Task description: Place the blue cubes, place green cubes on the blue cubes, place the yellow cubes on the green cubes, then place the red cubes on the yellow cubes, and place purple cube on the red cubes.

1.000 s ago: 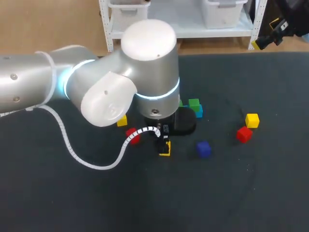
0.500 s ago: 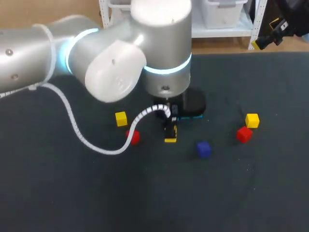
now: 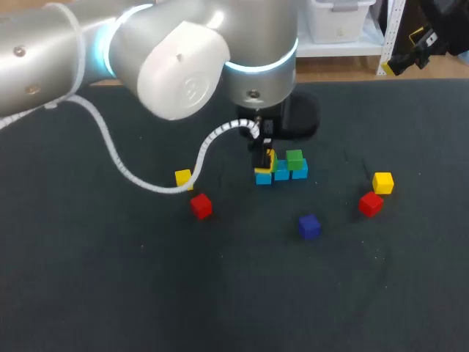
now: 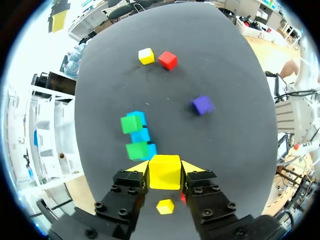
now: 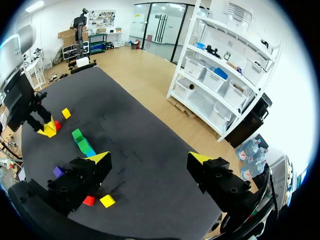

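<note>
Now that my left pincer [image 4: 165, 169] has carried the yellow cube [image 4: 165, 173] across the desk [image 4: 225, 60] to the row of blue cubes [image 4: 142, 135], clamped on it from both sides, the yellow layer can begin, I judge. One green cube [image 4: 136, 150] lies just ahead of the pincer, a second green cube [image 4: 131, 123] further ahead. The purple cube [image 4: 203, 105] sits well to the right, out of the way; my right pincer [image 5: 150, 160] gapes wide, holding nothing.

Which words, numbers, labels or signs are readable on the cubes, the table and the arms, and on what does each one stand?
No text can be read.
The yellow cube in the left gripper, the green cubes, blue cubes, red cubes and purple cube: plain faces, no print.
On the left arm: a faint mark on its joint cap, too blurred to read.
</note>
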